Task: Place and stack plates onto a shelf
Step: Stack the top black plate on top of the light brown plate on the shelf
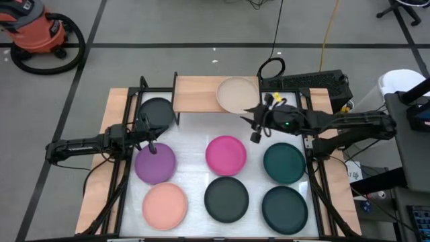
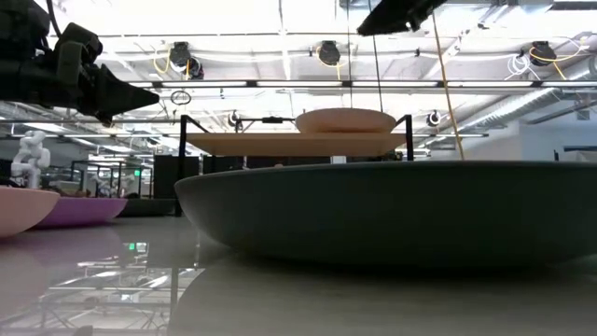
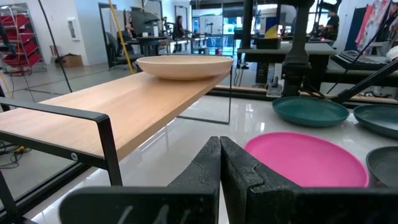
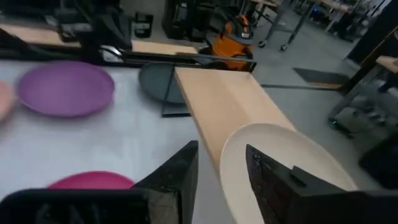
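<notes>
The shelf (image 1: 195,94) stands at the table's far side, a beige plate (image 1: 237,94) resting flat on its right end. A dark grey plate (image 1: 156,111) lies partly under its left end. On the table lie purple (image 1: 155,163), magenta (image 1: 226,154), teal (image 1: 284,163), salmon (image 1: 164,205), dark grey (image 1: 226,199) and dark teal (image 1: 284,209) plates. My left gripper (image 3: 219,168) is shut and hovers over the purple plate's far rim. My right gripper (image 4: 221,165) is open, raised just near of the beige plate (image 4: 280,162), touching nothing.
The black frame rails (image 1: 121,175) run along both table sides. In the low view the near dark plate (image 2: 373,210) fills the foreground, with the shelf (image 2: 298,143) behind it. Bare wood (image 3: 124,106) is left of the beige plate. An orange vacuum (image 1: 37,30) sits on the floor.
</notes>
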Motion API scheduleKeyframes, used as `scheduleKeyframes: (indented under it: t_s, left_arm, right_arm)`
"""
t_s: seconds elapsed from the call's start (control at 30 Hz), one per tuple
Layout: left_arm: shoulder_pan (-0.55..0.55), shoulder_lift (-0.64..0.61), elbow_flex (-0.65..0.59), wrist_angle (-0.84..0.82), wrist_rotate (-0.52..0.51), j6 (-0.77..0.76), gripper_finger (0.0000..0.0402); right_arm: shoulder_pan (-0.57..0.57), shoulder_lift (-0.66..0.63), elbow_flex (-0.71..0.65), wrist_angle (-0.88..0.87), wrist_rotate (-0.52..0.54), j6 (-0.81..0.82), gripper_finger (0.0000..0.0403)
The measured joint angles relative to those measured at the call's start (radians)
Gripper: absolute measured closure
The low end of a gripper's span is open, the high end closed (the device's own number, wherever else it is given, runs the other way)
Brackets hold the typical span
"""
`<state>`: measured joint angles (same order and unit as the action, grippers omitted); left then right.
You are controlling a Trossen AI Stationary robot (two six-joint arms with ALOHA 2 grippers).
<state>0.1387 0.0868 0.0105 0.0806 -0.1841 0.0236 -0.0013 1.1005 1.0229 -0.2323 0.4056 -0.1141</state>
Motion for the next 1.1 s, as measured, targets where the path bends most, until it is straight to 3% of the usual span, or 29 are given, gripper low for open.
scheduleKeyframes:
  t_s: [0.1,0.4,0.7,0.9,1.1]
  left_arm:
    - [0.0,0.0,0.0,0.025,0.0,-0.002,0.0398]
    - [0.0,0.0,0.0,0.064,0.0,-0.061,0.0398]
    - [0.0,0.001,0.001,0.173,0.0,-0.142,0.0398]
    - [0.0,0.027,0.171,0.052,-0.037,-0.051,0.0398]
    - [0.0,0.193,0.406,-0.23,-0.103,-0.059,0.0398]
  right_arm:
    - [0.041,-0.028,0.0,-0.053,-0.046,0.039,0.0288]
    - [0.205,-0.03,-0.031,-0.057,-0.044,0.084,0.0289]
    - [0.325,-0.036,-0.269,0.236,-0.035,0.076,0.0289]
    - [0.333,-0.081,-0.356,0.336,-0.035,0.075,0.0289]
    - [0.333,-0.151,-0.381,0.336,-0.04,0.074,0.0289]
